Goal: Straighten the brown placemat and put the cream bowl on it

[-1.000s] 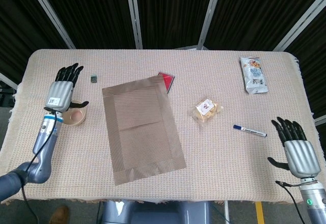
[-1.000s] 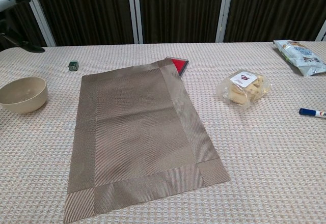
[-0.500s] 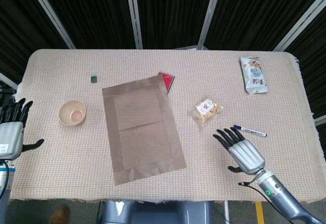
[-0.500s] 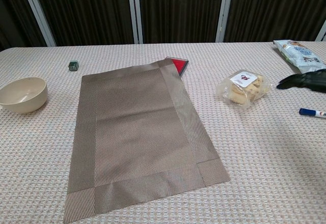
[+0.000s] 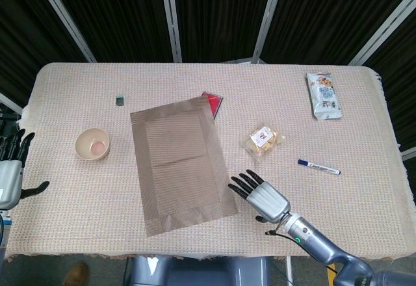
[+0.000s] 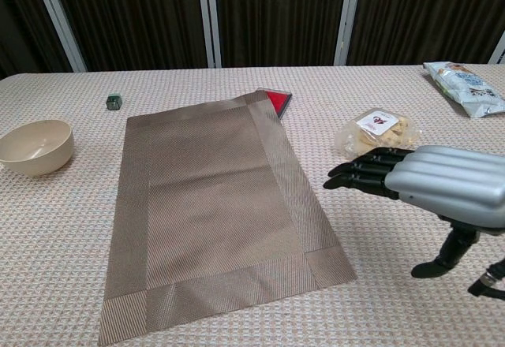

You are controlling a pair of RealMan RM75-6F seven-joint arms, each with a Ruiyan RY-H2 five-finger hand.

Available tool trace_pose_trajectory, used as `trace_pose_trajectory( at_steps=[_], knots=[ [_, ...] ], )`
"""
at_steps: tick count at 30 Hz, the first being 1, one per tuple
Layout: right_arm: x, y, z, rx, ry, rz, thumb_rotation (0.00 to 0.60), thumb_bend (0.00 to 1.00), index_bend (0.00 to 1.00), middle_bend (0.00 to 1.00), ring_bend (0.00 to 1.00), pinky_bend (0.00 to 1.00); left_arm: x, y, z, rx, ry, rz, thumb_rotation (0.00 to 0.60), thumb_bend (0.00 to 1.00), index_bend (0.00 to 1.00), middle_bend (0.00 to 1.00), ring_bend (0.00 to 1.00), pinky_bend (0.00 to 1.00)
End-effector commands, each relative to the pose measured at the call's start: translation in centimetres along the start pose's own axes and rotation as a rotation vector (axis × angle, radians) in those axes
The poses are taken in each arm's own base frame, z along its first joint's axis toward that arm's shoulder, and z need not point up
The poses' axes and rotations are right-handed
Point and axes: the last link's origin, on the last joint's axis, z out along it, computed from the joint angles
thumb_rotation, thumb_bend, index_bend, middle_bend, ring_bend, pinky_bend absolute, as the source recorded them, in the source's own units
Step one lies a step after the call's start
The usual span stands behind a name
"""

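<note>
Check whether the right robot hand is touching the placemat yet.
Apart. In the chest view the right robot hand hovers above the table with its fingertips short of the placemat edge, tablecloth showing between them.

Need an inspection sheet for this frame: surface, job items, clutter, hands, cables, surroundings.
Surface: table under a beige woven cloth.
Job's things: brown placemat lies flat but skewed; cream bowl sits on the cloth to its left, off the mat.
Clutter: red item partly under the mat's far corner; small dark cube; cookie packet; marker; snack bag.
Hands: right hand open, fingers extended near the mat's right edge; left hand open at the table's left edge.
Cables: thin cable at the right wrist.
Surroundings: dark curtains behind.
</note>
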Motion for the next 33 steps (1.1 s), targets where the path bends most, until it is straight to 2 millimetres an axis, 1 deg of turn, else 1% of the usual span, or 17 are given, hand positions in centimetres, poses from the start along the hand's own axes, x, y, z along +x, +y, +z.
trace_pose_trajectory(
  at_steps=[1,5,12,16,21,33],
  knots=[
    [-0.4,-0.4,1.3,0.007,0.0,-0.037,0.6,0.0,0.04,0.0,0.0,0.0,0.0,-0.3,-0.1,0.005,0.0,-0.002,0.6,0.0,0.0,0.0,0.0,0.0],
    [-1.0,-0.6,2.4,-0.002,-0.002,-0.083,0.6,0.0,0.04,0.0,0.0,0.0,-0.1,-0.6,0.2,0.009,-0.006,0.003,0.6,0.0,0.0,0.0,0.0,0.0],
    [-1.6,-1.7,2.7,-0.013,-0.008,-0.056,0.6,0.0,0.04,0.0,0.0,0.0,-0.2,-0.7,0.5,0.006,-0.009,0.01,0.6,0.0,0.0,0.0,0.0,0.0],
    [-1.9,-2.5,3.1,-0.003,-0.004,-0.081,0.6,0.0,0.04,0.0,0.0,0.0,-0.3,-0.8,0.7,0.009,-0.011,0.012,0.6,0.0,0.0,0.0,0.0,0.0],
    [-2.4,-2.7,3.3,-0.006,-0.009,-0.08,0.6,0.0,0.04,0.0,0.0,0.0,-0.5,-0.9,0.8,0.006,-0.015,0.017,0.6,0.0,0.0,0.0,0.0,0.0],
    [-2.0,-3.3,4.5,-0.011,0.012,-0.069,0.6,0.0,0.04,0.0,0.0,0.0,-1.0,-1.0,1.0,0.014,-0.027,0.027,0.6,0.0,0.0,0.0,0.0,0.0]
  ],
)
